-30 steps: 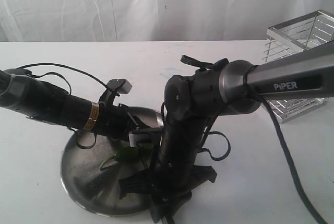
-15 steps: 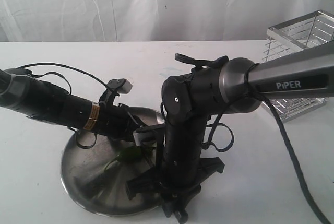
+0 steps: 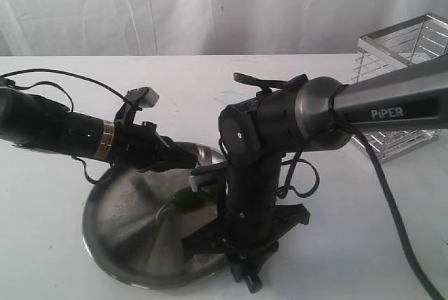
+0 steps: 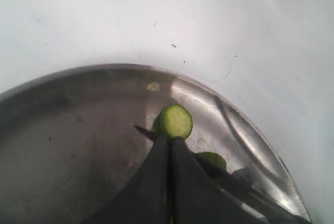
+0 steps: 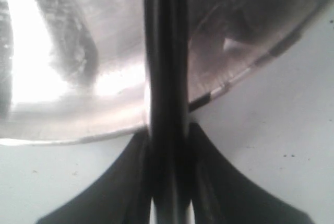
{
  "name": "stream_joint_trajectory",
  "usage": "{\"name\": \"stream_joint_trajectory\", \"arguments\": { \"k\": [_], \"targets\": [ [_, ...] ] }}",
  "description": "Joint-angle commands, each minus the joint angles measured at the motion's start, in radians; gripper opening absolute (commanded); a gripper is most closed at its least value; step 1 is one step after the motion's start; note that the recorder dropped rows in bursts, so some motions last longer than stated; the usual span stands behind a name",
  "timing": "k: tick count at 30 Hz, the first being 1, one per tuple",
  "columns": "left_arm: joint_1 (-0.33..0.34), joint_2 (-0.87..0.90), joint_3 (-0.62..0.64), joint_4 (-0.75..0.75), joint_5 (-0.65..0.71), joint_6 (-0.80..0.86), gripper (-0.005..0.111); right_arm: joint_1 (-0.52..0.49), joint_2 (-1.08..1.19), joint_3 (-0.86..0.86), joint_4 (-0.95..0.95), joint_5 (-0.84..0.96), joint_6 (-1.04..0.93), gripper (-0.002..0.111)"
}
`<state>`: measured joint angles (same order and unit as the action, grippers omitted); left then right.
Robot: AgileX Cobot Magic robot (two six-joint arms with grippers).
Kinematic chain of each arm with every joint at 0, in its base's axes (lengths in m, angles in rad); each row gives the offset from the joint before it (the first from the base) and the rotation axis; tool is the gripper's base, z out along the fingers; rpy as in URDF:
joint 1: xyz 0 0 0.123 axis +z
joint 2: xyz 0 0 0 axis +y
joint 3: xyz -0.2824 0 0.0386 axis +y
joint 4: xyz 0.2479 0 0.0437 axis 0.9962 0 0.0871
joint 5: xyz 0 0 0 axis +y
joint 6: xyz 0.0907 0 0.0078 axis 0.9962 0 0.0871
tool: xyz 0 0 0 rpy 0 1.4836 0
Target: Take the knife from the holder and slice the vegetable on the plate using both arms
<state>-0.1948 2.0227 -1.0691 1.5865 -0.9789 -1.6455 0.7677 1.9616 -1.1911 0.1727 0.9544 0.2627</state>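
on the plate (image 4: 62, 145) lie green slices (image 4: 175, 121); right tool (image 5: 168, 132) grips the knife (image 5: 166, 51), left tool (image 4: 169, 143) pinched closed.

- the plate (image 3: 112, 230): round, dull silver, flat on the white counter (image 3: 336, 244)
- the vegetable (image 3: 183, 202): green cucumber lying on the plate
- the knife (image 5: 167, 51): dark, held over the plate's rim
- the holder (image 3: 402, 48): chrome wire basket, upright, well apart

Left arm (image 3: 84, 132) now lies flatter, left gripper (image 3: 208, 180) higher over the plate (image 3: 112, 233); right gripper (image 3: 250, 277) stands further right.
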Motion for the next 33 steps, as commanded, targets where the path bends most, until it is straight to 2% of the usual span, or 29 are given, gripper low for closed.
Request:
{"name": "stream_joint_trajectory", "arguments": {
  "k": [1,8,14,22,30,33],
  "targets": [
    [-0.006,-0.011,0.013,0.011,-0.028,0.001,0.000,-0.010,0.005,0.006,-0.017,-0.010,0.002,0.000],
    [-0.017,-0.008,0.013,-0.016,-0.071,0.026,0.000,-0.010,0.005,0.006,0.008,-0.008,-0.027,0.000],
    [-0.017,-0.008,0.013,-0.016,-0.071,0.032,0.000,-0.010,0.005,0.006,0.118,0.069,-0.134,0.000],
    [-0.017,-0.008,0.016,0.009,-0.064,0.031,0.000,-0.010,0.005,0.006,0.149,0.053,-0.156,0.000],
    [-0.017,-0.008,0.097,-0.012,0.120,0.057,0.000,-0.010,0.005,0.006,0.149,0.039,-0.156,0.000],
    [-0.017,-0.008,0.114,-0.034,0.128,0.085,0.000,-0.010,0.005,0.006,0.149,0.039,-0.156,0.000]
  ]
}}
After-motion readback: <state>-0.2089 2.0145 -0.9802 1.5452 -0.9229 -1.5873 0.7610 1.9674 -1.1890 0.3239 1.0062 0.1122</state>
